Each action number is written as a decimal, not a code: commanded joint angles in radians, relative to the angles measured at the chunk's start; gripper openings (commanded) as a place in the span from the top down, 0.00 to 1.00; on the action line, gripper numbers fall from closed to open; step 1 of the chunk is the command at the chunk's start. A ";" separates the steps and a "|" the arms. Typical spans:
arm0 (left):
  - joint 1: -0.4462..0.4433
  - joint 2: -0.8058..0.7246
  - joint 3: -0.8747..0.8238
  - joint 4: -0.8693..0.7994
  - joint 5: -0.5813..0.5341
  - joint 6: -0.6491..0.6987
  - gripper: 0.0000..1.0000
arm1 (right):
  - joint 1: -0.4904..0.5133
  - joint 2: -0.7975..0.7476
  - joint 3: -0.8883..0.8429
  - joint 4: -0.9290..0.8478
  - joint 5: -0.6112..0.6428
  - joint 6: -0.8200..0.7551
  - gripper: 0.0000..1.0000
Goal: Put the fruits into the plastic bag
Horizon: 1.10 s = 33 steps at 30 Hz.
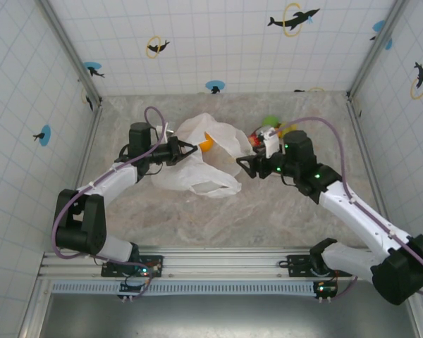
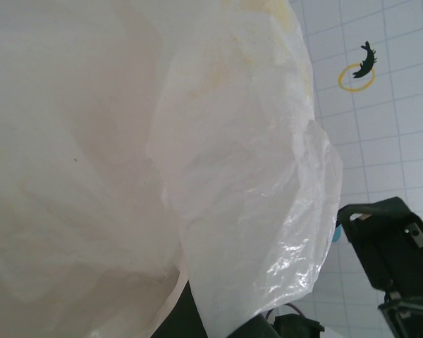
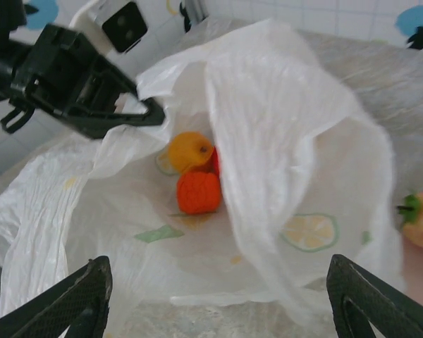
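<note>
Left claw pinches the rim of the thin plastic bag, central on the surface; right claw gapes empty. We judge the fruits inside light, glossy, slippery: grip across their middles.

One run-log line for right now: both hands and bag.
left hand: shut on thin white translucent plastic bag rim | right hand: open, empty, at bag mouth | inside: glossy orange round fruit, glossy yellow fruit

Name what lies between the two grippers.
The plastic bag, in the top view: the left gripper pinches its edge, and the open right gripper faces it.
</note>
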 commanded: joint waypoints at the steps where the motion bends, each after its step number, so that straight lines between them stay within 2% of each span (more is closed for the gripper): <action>1: -0.002 -0.007 -0.005 -0.012 -0.004 0.031 1.00 | -0.070 -0.031 -0.023 0.014 -0.032 0.011 0.18; 4: -0.001 -0.008 -0.005 -0.018 -0.007 0.034 1.00 | -0.153 -0.011 -0.044 0.074 0.051 0.090 0.16; 8: 0.000 -0.007 -0.004 -0.020 -0.008 0.034 1.00 | -0.220 0.078 -0.043 0.101 0.276 0.185 0.14; 10: -0.001 -0.008 -0.003 -0.020 -0.009 0.034 1.00 | -0.250 0.136 -0.043 0.133 0.318 0.247 0.12; 15: 0.002 -0.012 -0.003 -0.020 -0.010 0.035 1.00 | -0.280 0.289 -0.058 0.292 0.309 0.394 0.09; 20: 0.005 -0.010 -0.004 -0.020 -0.005 0.035 1.00 | -0.281 0.455 -0.015 0.371 0.301 0.488 0.05; 23: 0.005 -0.010 -0.003 -0.020 -0.005 0.035 1.00 | -0.281 0.539 0.022 0.394 0.284 0.528 0.00; 33: 0.011 -0.010 -0.003 -0.021 0.001 0.034 1.00 | -0.283 0.712 0.110 0.420 0.273 0.568 0.00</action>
